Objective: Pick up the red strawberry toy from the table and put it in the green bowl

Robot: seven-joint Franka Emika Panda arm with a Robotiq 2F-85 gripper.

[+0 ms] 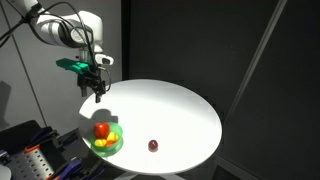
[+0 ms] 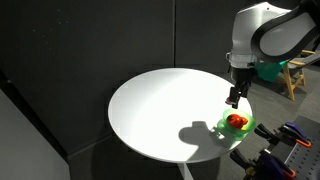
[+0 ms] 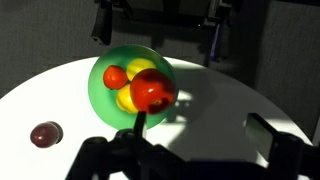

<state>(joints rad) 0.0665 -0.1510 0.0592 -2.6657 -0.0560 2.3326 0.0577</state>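
Red strawberry toy in green bowl with orange-red fruit, yellow piece, jaws wide, empty

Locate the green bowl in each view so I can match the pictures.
In an exterior view: the green bowl sits lower left, at the lower-left edge of the white round table.
In an exterior view: right of centre, at the table's right edge.
Wrist view: just left of centre, with toy fruit inside.
Shared landmark: the white round table.
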